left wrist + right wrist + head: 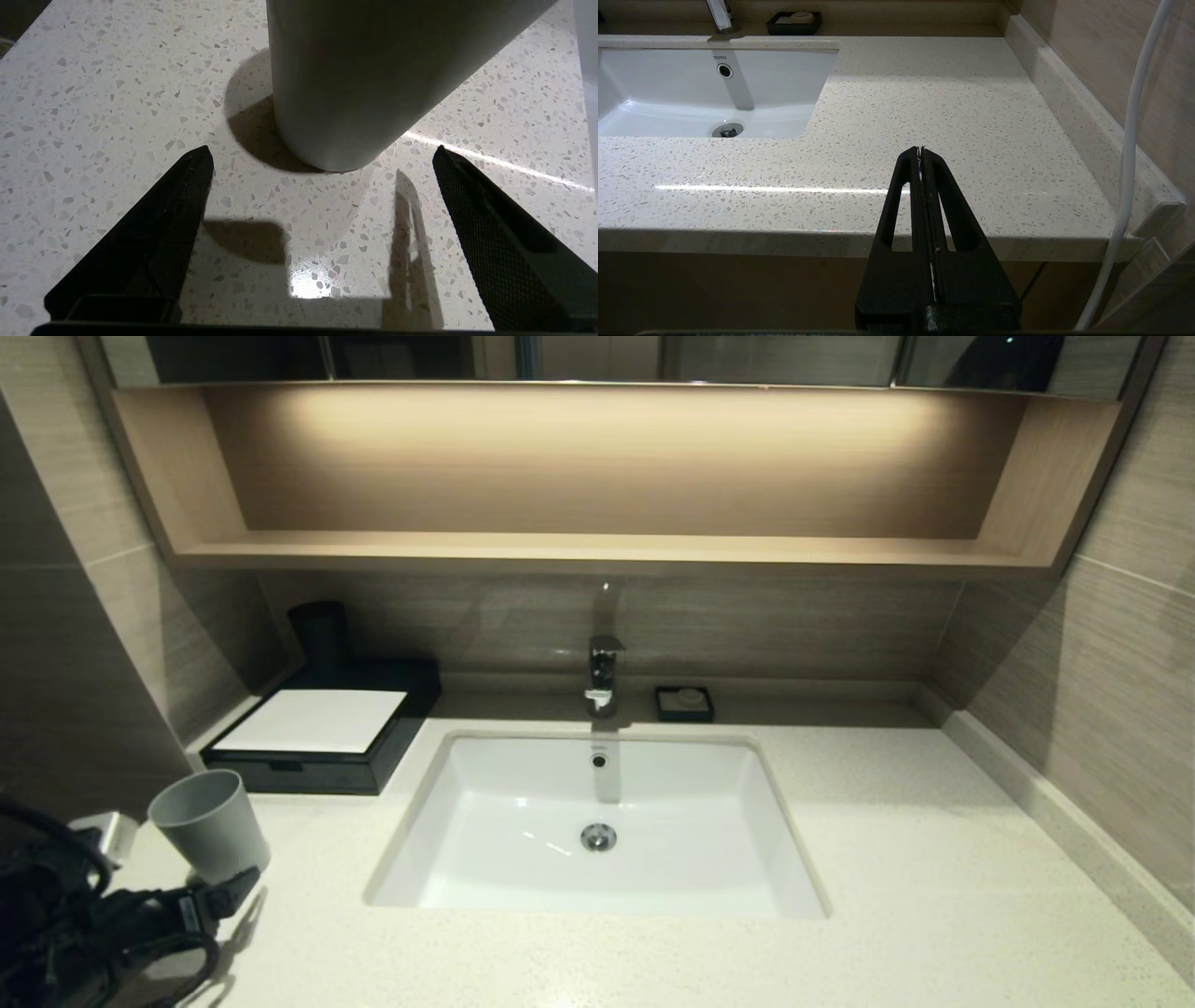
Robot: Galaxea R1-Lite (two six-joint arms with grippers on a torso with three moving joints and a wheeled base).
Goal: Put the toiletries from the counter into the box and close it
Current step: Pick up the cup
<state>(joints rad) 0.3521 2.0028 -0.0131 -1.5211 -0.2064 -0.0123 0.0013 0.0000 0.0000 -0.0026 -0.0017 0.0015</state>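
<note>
**Mia:** If you look for the box (322, 733), it sits past the left gripper (245, 882), back by the wall. It is black with a white top, and its front drawer looks pushed in.

**Ben:** Where are the little soap packets and the long stick?

**Mia:** I can't see them on the counter (934, 859) or anywhere else.

**Ben:** What is the left gripper doing?

**Mia:** It is low over the counter near the front edge. Its two black fingers (159, 233) are spread wide apart, and nothing is between them but speckled stone.

**Ben:** What is that grey thing right in front of it?

**Mia:** That is the grey cup (207, 823). It stands on the counter just past the fingertips, between the gripper and the box. They are not touching it.

**Ben:** And the sink?

**Mia:** The white basin (597, 821) is off to the gripper's right side, with the tap (603, 674) behind it and a small black soap dish (684, 703) near the tap.

**Ben:** And the other hand?

**Mia:** The right gripper (921, 151) hangs in front of the counter edge, far over on the other side of the basin. Its fingers are pressed tight together, seemingly holding something thin.
</note>
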